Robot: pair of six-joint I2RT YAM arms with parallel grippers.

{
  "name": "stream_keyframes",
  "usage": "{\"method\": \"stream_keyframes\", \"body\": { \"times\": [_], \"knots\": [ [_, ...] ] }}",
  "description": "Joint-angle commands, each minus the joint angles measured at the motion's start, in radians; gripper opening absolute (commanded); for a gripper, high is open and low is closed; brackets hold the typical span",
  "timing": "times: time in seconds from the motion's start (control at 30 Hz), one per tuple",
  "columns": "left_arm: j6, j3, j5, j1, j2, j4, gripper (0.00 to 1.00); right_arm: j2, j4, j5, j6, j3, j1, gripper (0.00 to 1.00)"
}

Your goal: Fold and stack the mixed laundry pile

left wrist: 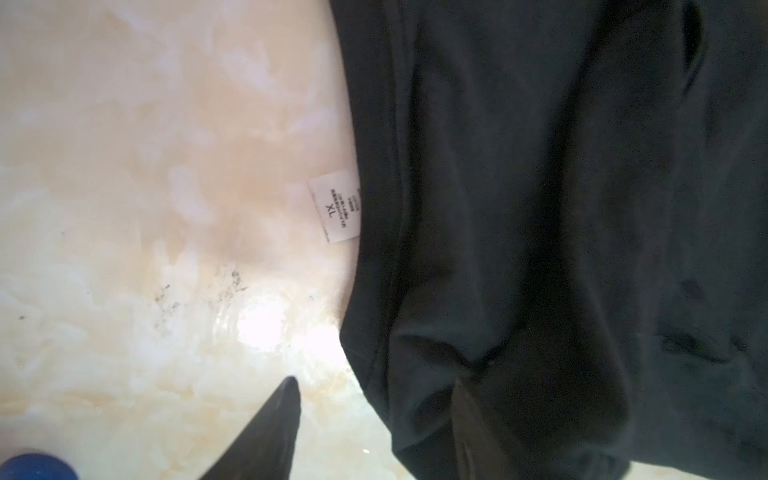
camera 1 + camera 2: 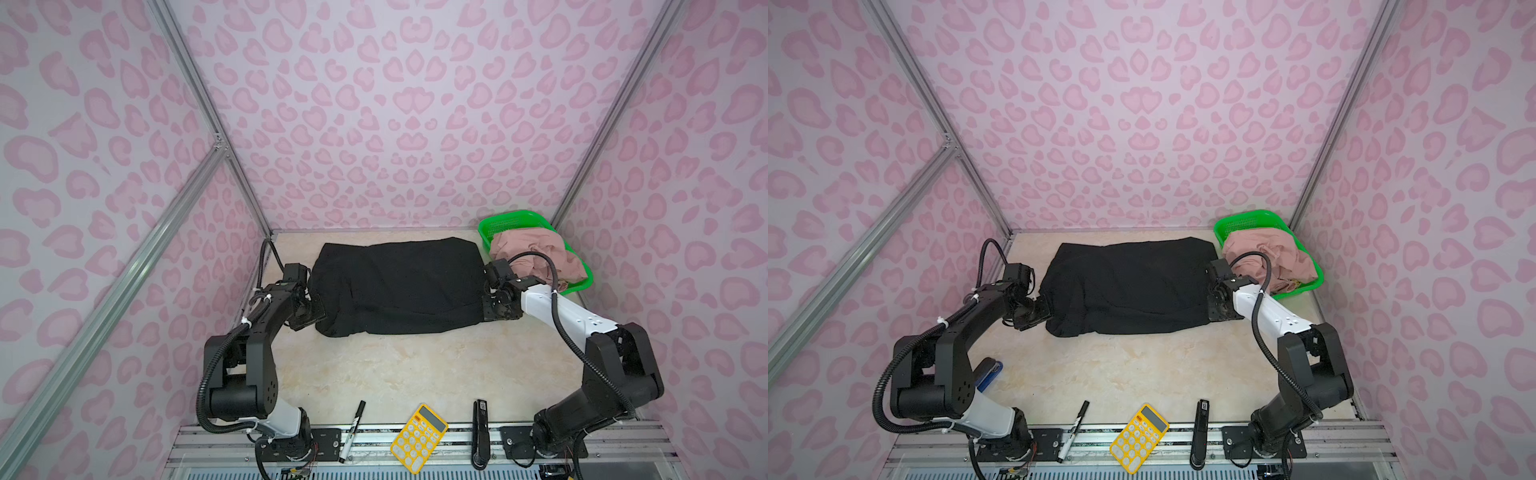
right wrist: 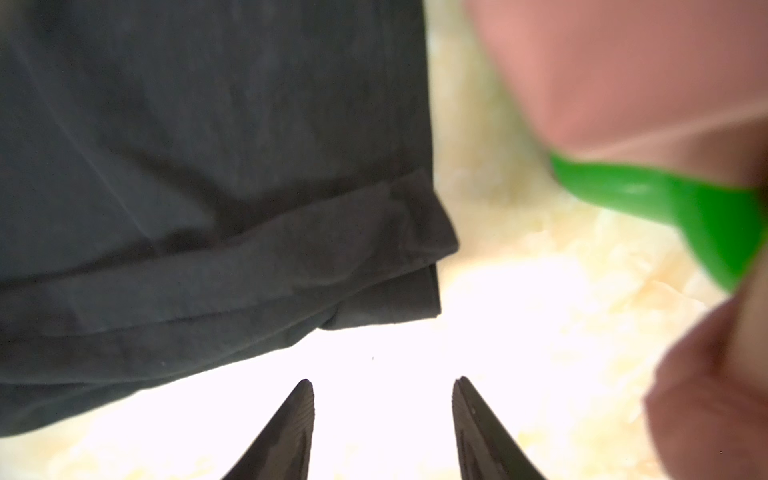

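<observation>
Now left gripper (image 1: pixel 374 382) and right gripper (image 3: pixel 382 380) jaws apart, nothing clamped; you pinch black garment (image 2: pixel 399 286) side edges evenly, lift low, fold toward tabletop (image 2: pixel 415 374) far edge, avoid dragging

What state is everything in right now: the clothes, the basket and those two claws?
black garment: folded, lying flat on table.
pink garment: crumpled, in basket.
green basket: upright, holding pink garment.
left gripper: open, at black garment's edge.
right gripper: open, empty.
</observation>
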Motion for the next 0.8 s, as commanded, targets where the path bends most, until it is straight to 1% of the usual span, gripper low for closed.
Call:
{"method": "stream_keyframes", "body": {
  "times": [0.0,0.07,0.17,0.23,0.37,0.43,0.5,0.57,0.6,0.63,0.67,0.77],
  "knots": [
    [-0.032,-0.016,0.001,0.005,0.006,0.074,0.59,0.003,0.026,0.057,0.031,-0.029,0.006,0.53],
    [-0.034,-0.024,0.012,0.008,0.024,0.09,0.57,0.012,0.044,0.076,0.045,-0.046,0.006,0.5],
    [-0.038,-0.032,0.038,0.017,0.064,0.109,0.52,0.039,0.08,0.097,0.056,-0.055,-0.003,0.47],
    [-0.041,-0.037,0.062,0.019,0.085,0.121,0.5,0.065,0.095,0.102,0.052,-0.048,-0.012,0.46],
    [-0.047,-0.054,0.088,0.019,0.094,0.127,0.47,0.118,0.12,0.084,0.023,-0.022,-0.029,0.49],
    [-0.052,-0.065,0.106,0.02,0.089,0.139,0.47,0.139,0.126,0.068,0.014,-0.011,-0.036,0.48],
    [-0.061,-0.077,0.149,0.024,0.093,0.161,0.46,0.151,0.132,0.05,0.008,-0.008,-0.042,0.46],
    [-0.071,-0.081,0.185,0.025,0.105,0.18,0.41,0.158,0.135,0.033,0.007,-0.014,-0.044,0.42],
    [-0.074,-0.081,0.189,0.025,0.113,0.183,0.38,0.159,0.136,0.028,0.008,-0.018,-0.043,0.38],
    [-0.076,-0.08,0.186,0.027,0.12,0.183,0.37,0.159,0.135,0.024,0.008,-0.024,-0.044,0.35],
    [-0.076,-0.079,0.183,0.03,0.123,0.18,0.32,0.159,0.135,0.021,0.009,-0.03,-0.044,0.31],
    [-0.073,-0.079,0.167,0.05,0.115,0.167,0.22,0.153,0.133,0.023,0.008,-0.046,-0.043,0.19]
  ]
}}
